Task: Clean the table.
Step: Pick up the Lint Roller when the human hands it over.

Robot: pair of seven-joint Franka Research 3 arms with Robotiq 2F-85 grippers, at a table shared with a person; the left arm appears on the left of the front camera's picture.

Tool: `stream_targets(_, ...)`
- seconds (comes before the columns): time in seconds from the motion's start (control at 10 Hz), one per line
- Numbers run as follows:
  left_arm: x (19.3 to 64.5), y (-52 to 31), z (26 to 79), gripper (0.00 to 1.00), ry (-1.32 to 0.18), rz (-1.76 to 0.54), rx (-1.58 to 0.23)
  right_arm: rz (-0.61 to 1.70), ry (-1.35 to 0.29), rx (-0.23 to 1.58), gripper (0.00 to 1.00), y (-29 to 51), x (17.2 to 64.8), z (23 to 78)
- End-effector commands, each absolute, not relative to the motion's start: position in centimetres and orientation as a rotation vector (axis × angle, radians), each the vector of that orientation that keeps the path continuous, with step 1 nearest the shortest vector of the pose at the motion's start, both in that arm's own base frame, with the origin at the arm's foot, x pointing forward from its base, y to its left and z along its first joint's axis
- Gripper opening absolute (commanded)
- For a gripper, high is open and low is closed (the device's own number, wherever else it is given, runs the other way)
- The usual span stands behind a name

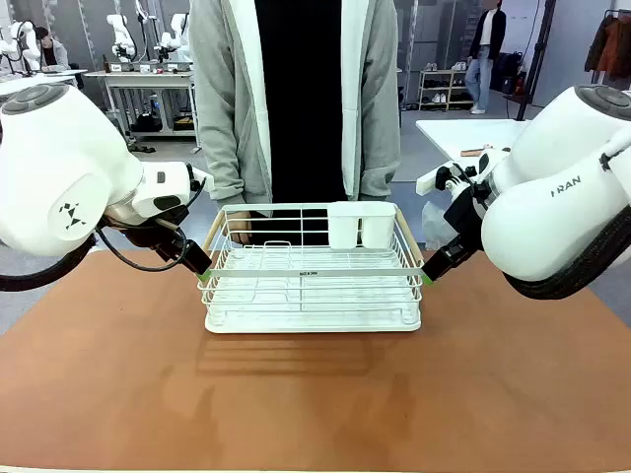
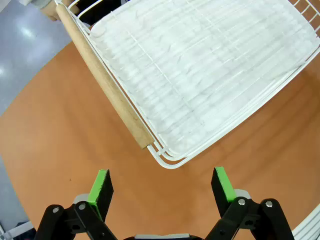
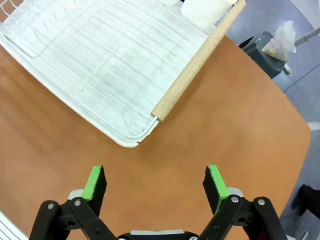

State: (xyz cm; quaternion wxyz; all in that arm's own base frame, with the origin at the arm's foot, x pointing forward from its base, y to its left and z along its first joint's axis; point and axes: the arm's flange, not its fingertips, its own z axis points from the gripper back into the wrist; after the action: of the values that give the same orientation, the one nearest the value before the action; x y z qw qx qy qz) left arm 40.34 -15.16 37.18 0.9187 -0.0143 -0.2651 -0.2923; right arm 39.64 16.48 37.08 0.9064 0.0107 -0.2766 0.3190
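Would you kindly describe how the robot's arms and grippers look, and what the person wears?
The left arm and right arm are glossy white with bulbous joints; the right bears FRAN lettering, the left a small black logo. A black cable loops under the left arm. The left gripper and right gripper are black with green pads. The person wears a grey jacket over a black top.

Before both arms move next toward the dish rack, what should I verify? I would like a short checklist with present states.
1. Left gripper open: ok.
2. Right gripper open: ok.
3. Wooden handles between the jaws: not ok, both lie ahead.
4. Dish rack flat on the table: ok.
5. Person clear of the rack: cannot tell, stands right behind it.
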Motion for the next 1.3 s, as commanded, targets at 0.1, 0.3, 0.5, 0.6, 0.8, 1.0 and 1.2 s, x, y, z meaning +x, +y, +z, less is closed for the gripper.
stream_targets(0.1, 40.3, -15.2, 37.2, 1.0, -0.545, -0.601, -0.03, 0.659, -0.571, 0.022, 1.0, 16.5, 39.6, 37.1)
stream_targets(0.3, 40.3, -15.2, 37.2, 1.0, -0.545, -0.601, -0.03, 0.659, -0.571, 0.022, 1.0, 16.5, 39.6, 37.1)
stream_targets(0.5, 40.3, -15.2, 37.2, 1.0, -0.545, -0.601, -0.03, 0.659, -0.571, 0.022, 1.0, 16.5, 39.6, 37.1)
stream_targets(0.6, 40.3, -15.2, 37.2, 1.0, -0.545, -0.601, -0.03, 0.659, -0.571, 0.022, 1.0, 16.5, 39.6, 37.1)
stream_targets(0.8, 40.3, -15.2, 37.2, 1.0, -0.545, -0.601, -0.03, 0.659, -0.571, 0.022, 1.0, 16.5, 39.6, 37.1)
stream_targets(1.0, 40.9, -15.4, 39.4, 1.0, -0.591, -0.627, 0.004, 0.659, -0.571, 0.021, 1.0, 16.4, 39.7, 37.1)
stream_targets(1.2, 42.3, -13.3, 47.0, 1.0, -0.496, -0.562, -0.22, 0.555, -0.547, 0.219, 1.0, 14.0, 40.6, 44.1)
